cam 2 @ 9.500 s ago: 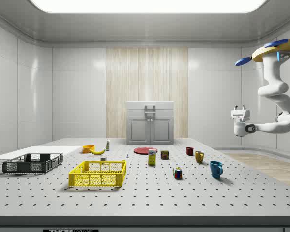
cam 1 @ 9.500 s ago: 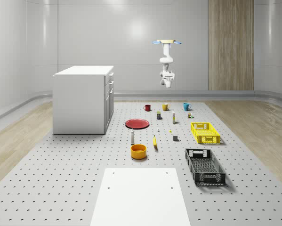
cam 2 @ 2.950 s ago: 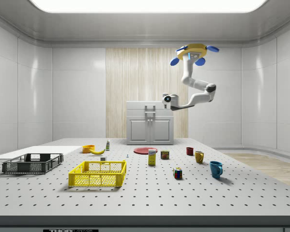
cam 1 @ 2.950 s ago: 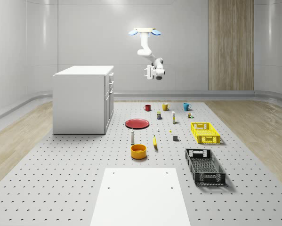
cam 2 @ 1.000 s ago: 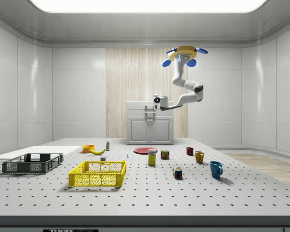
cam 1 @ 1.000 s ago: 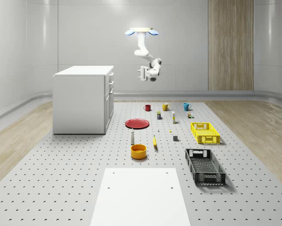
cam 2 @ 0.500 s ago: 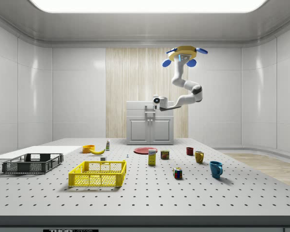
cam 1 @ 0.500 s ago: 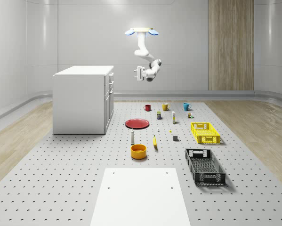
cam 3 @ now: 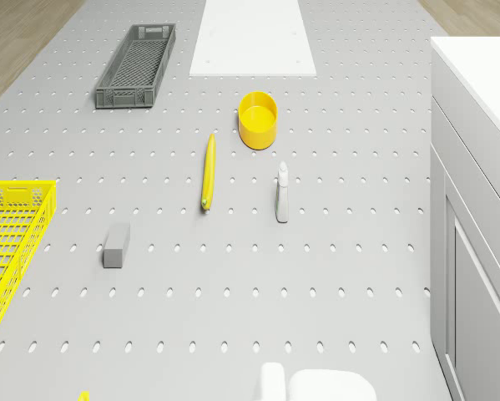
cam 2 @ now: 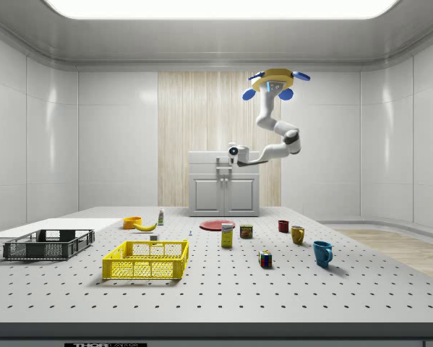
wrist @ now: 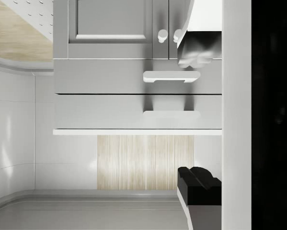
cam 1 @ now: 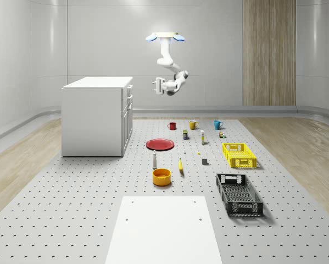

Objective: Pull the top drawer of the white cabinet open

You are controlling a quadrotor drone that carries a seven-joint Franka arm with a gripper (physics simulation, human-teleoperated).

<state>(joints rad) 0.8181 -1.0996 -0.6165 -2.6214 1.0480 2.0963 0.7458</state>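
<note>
Your drone [cam 1: 164,37] hovers with the white cabinet [cam 1: 95,116] to its right.
Jaws [cam 1: 153,86] gape empty, level with, short of, the top drawer [wrist: 138,111].

White cabinet [cam 1: 95,115], grey perforated surface [cam 1: 71,209], yellow crate [cam 1: 239,154], black crate [cam 1: 239,193], red plate [cam 1: 160,144], yellow bowl [cam 1: 161,176], blue mug [cam 1: 217,124].

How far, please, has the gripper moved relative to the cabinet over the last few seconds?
Yes, it has moved: in the whole-scene view the gripper has drawn closer to the cabinet, toward that view's left, level with the top drawer, without touching it yet.
</note>
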